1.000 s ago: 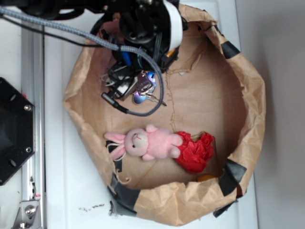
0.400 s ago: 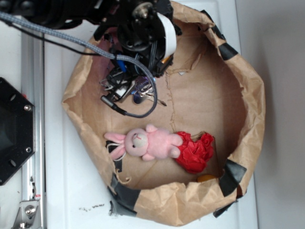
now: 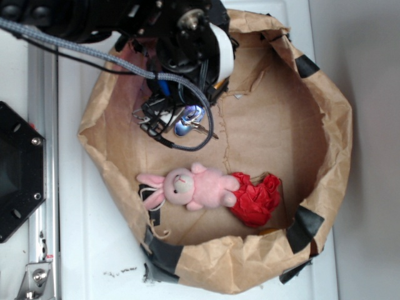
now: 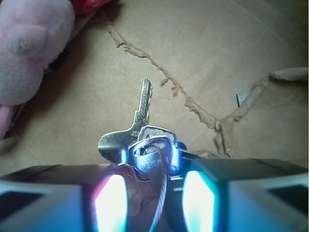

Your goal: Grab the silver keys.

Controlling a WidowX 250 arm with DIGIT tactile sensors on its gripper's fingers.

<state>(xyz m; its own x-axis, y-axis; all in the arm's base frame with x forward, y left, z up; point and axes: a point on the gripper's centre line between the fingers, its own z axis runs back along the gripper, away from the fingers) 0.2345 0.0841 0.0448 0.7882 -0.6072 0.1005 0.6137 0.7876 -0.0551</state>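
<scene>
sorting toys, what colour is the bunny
Pink, clearest in the exterior view: the bunny lies in the paper bag.

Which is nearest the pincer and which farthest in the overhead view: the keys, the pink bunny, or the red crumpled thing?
1. Silver keys, right at the pincer.
2. Pink bunny, lower in the paper bag.
3. Red crumpled thing, just past the bunny's feet.

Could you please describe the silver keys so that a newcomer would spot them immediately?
Look inside the crumpled brown paper bag, at its upper left under the black robot gripper. There lies a small bunch of shiny silver metal keys, unlike the soft pink plush bunny and red crumpled wrapper lower down.
</scene>
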